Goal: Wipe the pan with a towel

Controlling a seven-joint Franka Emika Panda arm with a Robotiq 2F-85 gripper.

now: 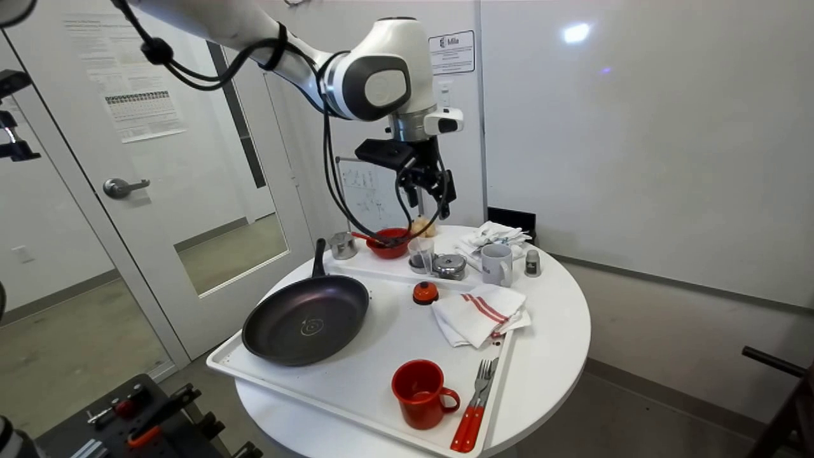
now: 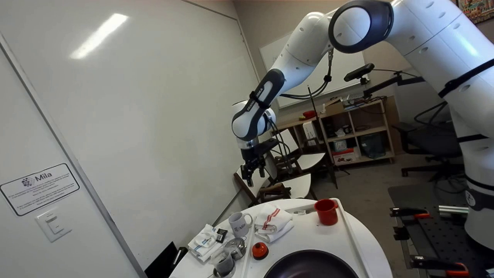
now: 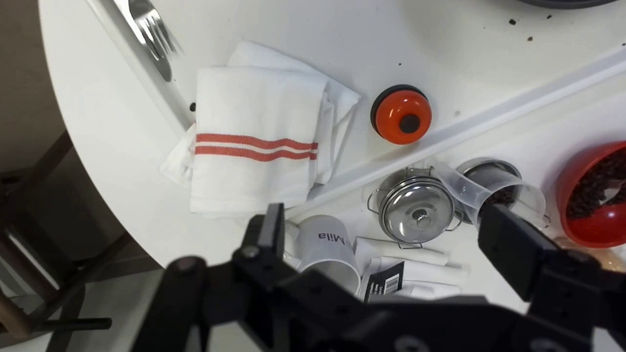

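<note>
A dark frying pan lies on the left of the white tray, handle toward the back in an exterior view; part of it shows in an exterior view and its edge at the top of the wrist view. A folded white towel with red stripes lies at the tray's edge; it also shows in an exterior view and in the wrist view. My gripper is open and empty, high above the back of the table; its fingers are spread in the wrist view.
On the tray are a red mug, a red-handled fork and knife and an orange round timer-like object. Behind stand a grey mug, a lidded metal pot, a red bowl, a shaker and white cloths.
</note>
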